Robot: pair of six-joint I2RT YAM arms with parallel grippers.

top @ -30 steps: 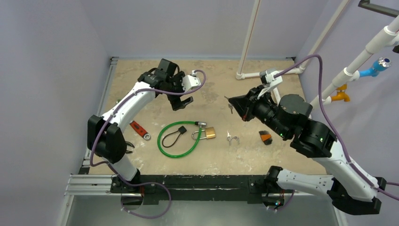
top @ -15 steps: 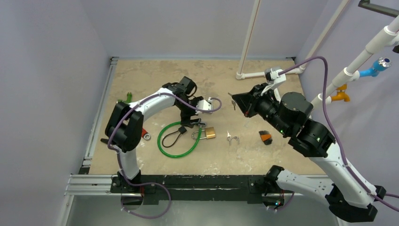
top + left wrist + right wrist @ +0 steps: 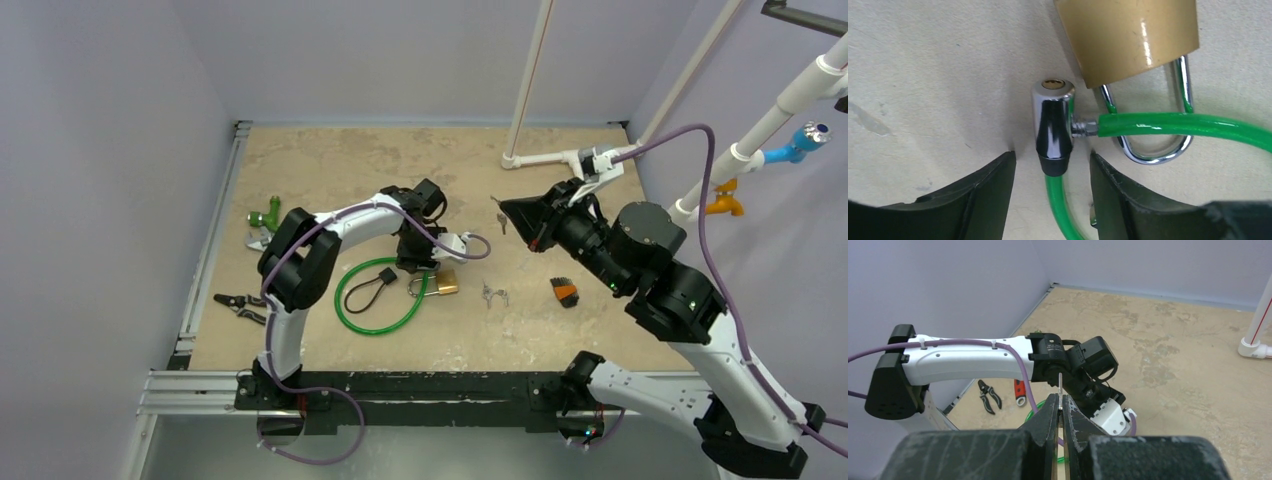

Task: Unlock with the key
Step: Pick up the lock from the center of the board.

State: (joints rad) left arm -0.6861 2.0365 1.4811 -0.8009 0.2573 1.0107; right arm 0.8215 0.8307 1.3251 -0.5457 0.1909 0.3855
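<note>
Two grippers checked. We find left gripper point(image 3: 1051, 165) part open, holding nothing; its fingers point(image 3: 983, 190) flank cable lock barrel point(image 3: 1053, 125), gap either side. Brass padlock point(image 3: 1128, 40) lies just beyond fingertips, green cable point(image 3: 1173, 125) crossing its shackle. We find right gripper point(image 3: 1060, 412) clamped on key point(image 3: 1061, 387), blade projecting past fingertips, well apart from padlock.
</note>
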